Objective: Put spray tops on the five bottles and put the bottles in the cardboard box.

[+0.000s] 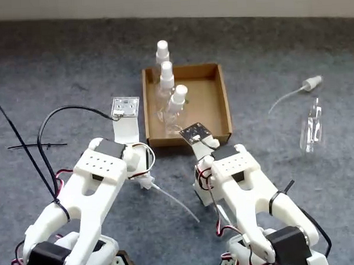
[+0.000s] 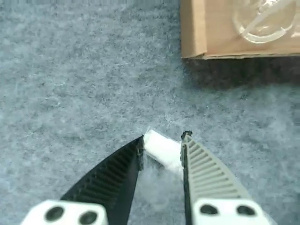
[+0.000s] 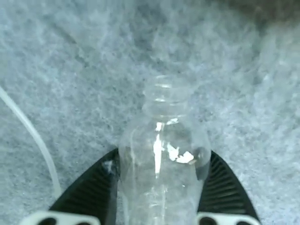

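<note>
In the left wrist view my left gripper [image 2: 161, 138] is shut on a white spray top [image 2: 161, 150], low over the grey carpet. From above, that spray top [image 1: 146, 181] trails its thin tube [image 1: 177, 203] towards the right arm. My right gripper [image 3: 162, 157] is shut on a clear bottle [image 3: 164, 131] whose open neck carries no top. The cardboard box [image 1: 217, 104] holds capped bottles [image 1: 177, 100], and one more capped bottle [image 1: 162, 51] shows at its far edge. A bare bottle [image 1: 312, 126] and a loose spray top [image 1: 312, 82] lie to the right of the box.
A black cable tie [image 1: 25, 145] and a black cable [image 1: 64, 111] are fixed to the left arm. The box corner [image 2: 197, 28] is just ahead of the left gripper. Open carpet lies between the box and the loose bottle.
</note>
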{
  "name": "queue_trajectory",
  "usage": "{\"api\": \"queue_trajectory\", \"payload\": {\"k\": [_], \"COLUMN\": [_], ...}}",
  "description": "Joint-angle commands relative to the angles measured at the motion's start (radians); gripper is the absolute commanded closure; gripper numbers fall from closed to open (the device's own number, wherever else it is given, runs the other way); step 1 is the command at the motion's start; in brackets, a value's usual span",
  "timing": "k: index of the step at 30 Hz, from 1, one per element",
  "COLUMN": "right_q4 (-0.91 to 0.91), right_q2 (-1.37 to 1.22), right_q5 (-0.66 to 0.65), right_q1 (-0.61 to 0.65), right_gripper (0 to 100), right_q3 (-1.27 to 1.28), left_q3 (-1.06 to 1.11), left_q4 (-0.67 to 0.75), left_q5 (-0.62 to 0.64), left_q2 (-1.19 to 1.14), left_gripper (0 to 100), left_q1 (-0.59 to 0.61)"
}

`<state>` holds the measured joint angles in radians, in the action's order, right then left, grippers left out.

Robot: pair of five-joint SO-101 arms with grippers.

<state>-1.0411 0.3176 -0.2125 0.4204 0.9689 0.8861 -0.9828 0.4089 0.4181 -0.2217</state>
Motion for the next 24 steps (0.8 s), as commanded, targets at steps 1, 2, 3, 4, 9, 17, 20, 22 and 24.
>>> {"api": "queue_trajectory", "payload": {"k": [1,2,3,4,9,17,20,22,24], "right_q4": [0.010,0.010,0.010,0.010,0.010,0.010,0.010,0.010,0.010], "right_q2": [0.016,0.016,0.016,0.016,0.016,0.016,0.016,0.016,0.016], "right_q5": [0.008,0.008,0.008,0.008,0.011,0.012,0.012,0.014,0.014], "right_q1": [-0.008,-0.008,-0.008,-0.008,-0.008,-0.008,-0.008,-0.008,-0.008], "right_gripper": [86.5,86.5,86.5,86.5,86.5,86.5,86.5,86.5,86.5], "right_q3": [0.004,0.004,0.004,0.004,0.004,0.004,0.005,0.005,0.007], "left_q3": [-0.001,-0.001,-0.001,-0.002,-0.002,-0.007,-0.005,-0.004,-0.002], "left_q4": [0.003,-0.008,-0.020,-0.025,-0.035,-0.097,-0.097,-0.097,-0.095], "left_q5": [0.008,0.008,0.008,0.008,0.008,0.008,0.008,0.008,0.008], "left_q2": [0.024,0.022,0.022,0.022,0.022,0.022,0.022,0.022,0.022], "left_gripper": [87,87,87,87,87,87,87,87,84], "left_q1": [-0.013,-0.012,-0.013,-0.013,-0.015,-0.015,-0.015,-0.015,-0.015]}}
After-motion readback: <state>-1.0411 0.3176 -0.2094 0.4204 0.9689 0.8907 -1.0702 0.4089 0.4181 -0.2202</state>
